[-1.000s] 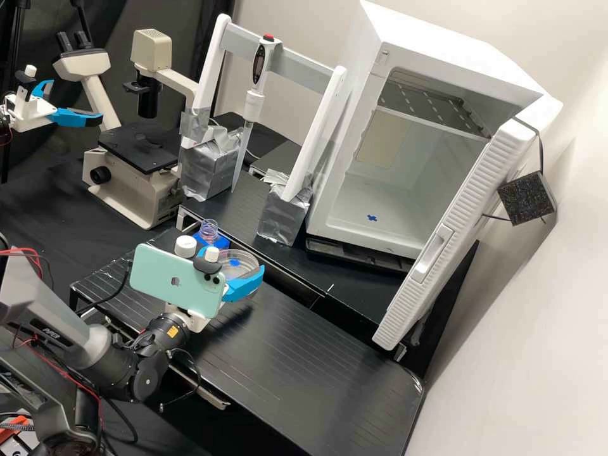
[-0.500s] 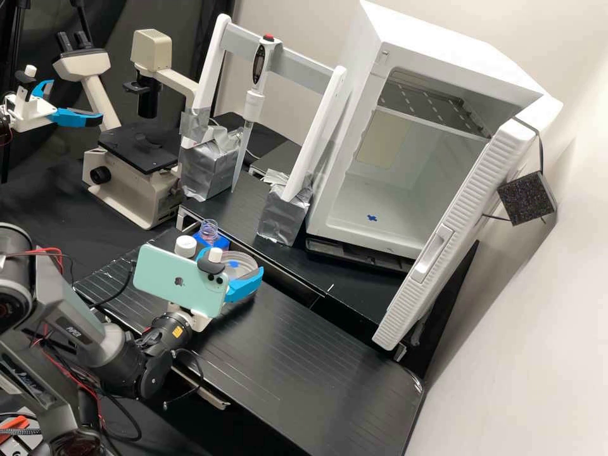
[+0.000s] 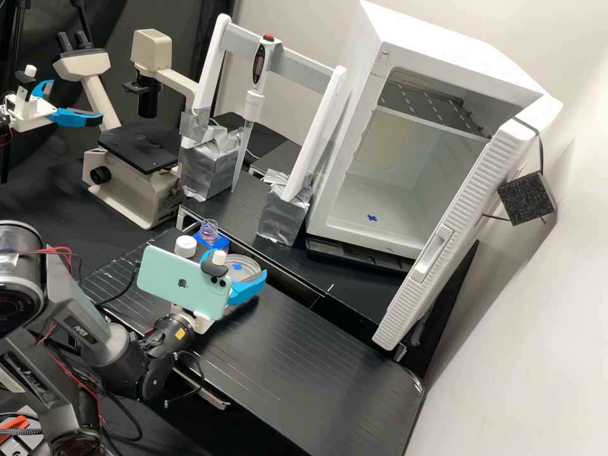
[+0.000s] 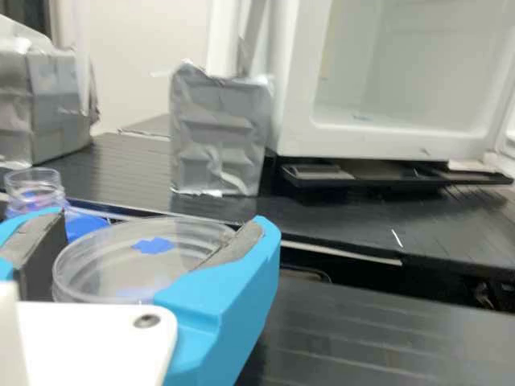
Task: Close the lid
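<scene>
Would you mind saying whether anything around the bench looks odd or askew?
I see no spill, but the white cabinet has its door wide open, and the small clear bottle in the blue holder is uncapped, both normally kept closed.

1. We see a clear, shallow, round dish (image 3: 248, 266) with a blue mark (image 3: 237, 266) near its middle.
2. It looks roughly level, gripped between the claw's (image 3: 238, 265) fingers; we can't tell whether a lid is seated.
3. In the high view, we find it toward eight o'clock from centre.
</scene>
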{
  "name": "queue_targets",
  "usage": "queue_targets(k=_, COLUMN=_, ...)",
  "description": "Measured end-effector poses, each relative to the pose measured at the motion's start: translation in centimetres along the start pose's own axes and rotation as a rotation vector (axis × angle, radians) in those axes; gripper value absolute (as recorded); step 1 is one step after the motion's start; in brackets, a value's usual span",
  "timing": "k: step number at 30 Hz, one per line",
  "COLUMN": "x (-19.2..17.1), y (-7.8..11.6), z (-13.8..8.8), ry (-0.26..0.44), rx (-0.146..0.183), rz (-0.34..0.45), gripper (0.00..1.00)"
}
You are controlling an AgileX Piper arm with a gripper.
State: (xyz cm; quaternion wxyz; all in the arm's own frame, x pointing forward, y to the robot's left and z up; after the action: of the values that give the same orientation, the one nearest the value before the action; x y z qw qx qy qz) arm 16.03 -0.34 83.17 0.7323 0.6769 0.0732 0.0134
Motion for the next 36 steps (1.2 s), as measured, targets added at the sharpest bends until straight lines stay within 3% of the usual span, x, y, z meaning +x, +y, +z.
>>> queue_targets(k=4, x=0.0, y=0.0, z=0.1, ry=-0.003, rx=0.004, rz=-0.001, gripper=0.0)
queue_targets(k=5, x=0.0, y=0.0, z=0.1, ry=-0.005, rx=0.004, rz=0.001, gripper=1.0)
queue_targets(k=13, x=0.0, y=0.1, z=0.2, ry=-0.011, rx=0.004, rz=0.009, gripper=1.0)
queue_targets(k=22, x=-1.0, y=1.1, z=-0.5, ry=-0.003, rx=-0.026, rz=0.058, gripper=1.0)
queue_targets(k=26, x=-1.4, y=1.5, z=-1.2, ry=0.021, rx=-0.023, rz=0.085, gripper=1.0)
queue_targets(k=30, x=-1.6, y=1.6, z=-2.7, ry=0.089, rx=-0.021, rz=0.107, gripper=1.0)
queue_targets(k=36, x=-0.7, y=1.6, z=-4.8, ry=0.184, rx=0.049, rz=0.227, gripper=1.0)
